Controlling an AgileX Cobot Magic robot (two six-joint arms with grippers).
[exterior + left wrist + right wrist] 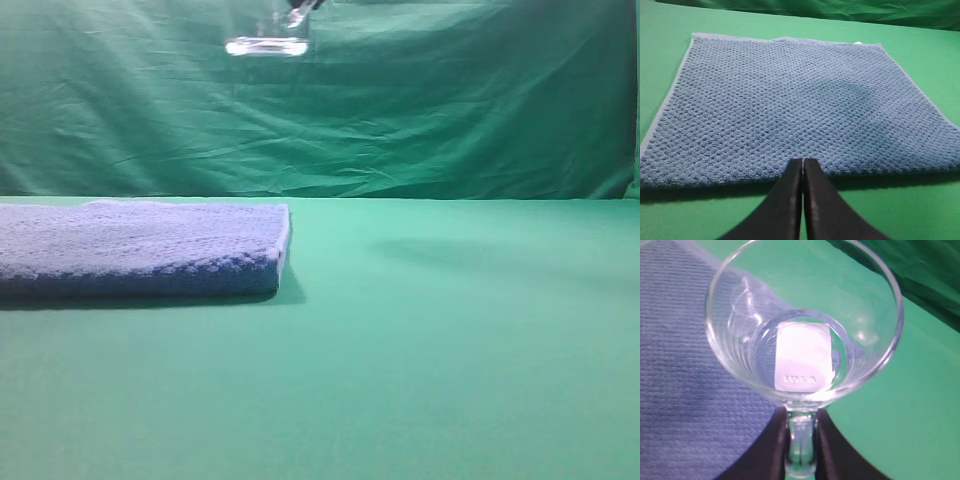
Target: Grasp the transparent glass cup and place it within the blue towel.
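Inside, the glass cup (pixel 802 335) base sticker (pixel 802 357) shows mirrored "IKEA" lettering

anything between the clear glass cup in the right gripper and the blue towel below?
Nothing: exterior high view shows bare air between the transparent glass cup and the blue waffle-textured towel.

Held high by its handle, the glass cup (pixel 267 44) hangs over the towel's right edge with open air beneath, and the blue towel (pixel 140 250) lies flat with nothing on it.
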